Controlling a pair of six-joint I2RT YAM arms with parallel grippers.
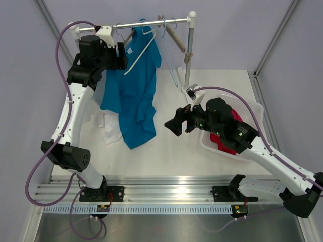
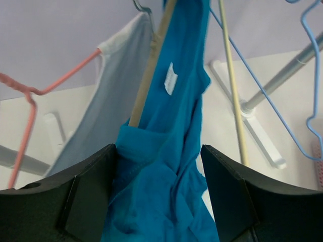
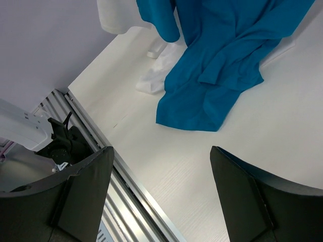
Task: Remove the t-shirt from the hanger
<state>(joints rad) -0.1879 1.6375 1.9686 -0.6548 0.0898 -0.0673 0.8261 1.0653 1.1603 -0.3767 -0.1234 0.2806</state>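
A blue t-shirt (image 1: 132,96) hangs from the rack rail (image 1: 151,23), with its hem lying on the table. In the left wrist view a tan hanger arm (image 2: 145,80) runs into the t-shirt (image 2: 176,116) at its neck. My left gripper (image 1: 123,55) is up by the rail at the shirt's shoulder. It is open, and bunched blue fabric lies between its fingers (image 2: 159,149). My right gripper (image 1: 171,126) is open and empty, high over the table just right of the shirt's hem (image 3: 202,101). It also shows in the right wrist view (image 3: 161,151).
A white bin (image 1: 254,108) holding red cloth (image 1: 222,142) sits at the right. A white garment (image 1: 110,130) lies left of the shirt. Cream (image 2: 229,75), light blue (image 2: 308,75) and pink (image 2: 30,106) hangers hang on the rail. The rack post (image 1: 189,50) stands at the back right.
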